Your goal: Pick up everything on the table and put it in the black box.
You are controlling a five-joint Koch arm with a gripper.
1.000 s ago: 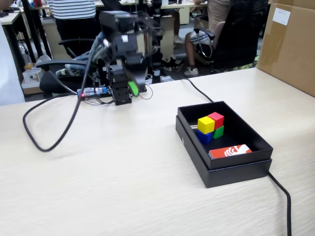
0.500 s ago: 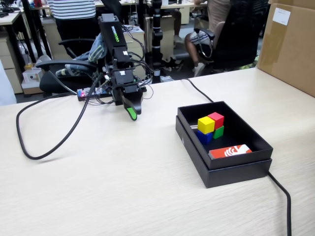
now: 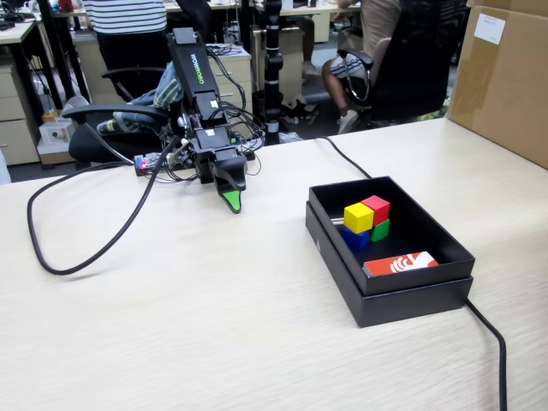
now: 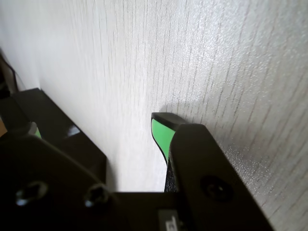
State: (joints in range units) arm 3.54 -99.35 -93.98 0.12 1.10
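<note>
Now cubes in box (gripper apart)

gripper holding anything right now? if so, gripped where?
Nothing is held. The gripper points down at bare table with nothing at its tip. All four cubes, yellow, red, green and blue, sit in the black box.

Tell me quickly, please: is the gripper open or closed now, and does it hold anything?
Gripper: open, holding nothing, tip down at the table.
</note>
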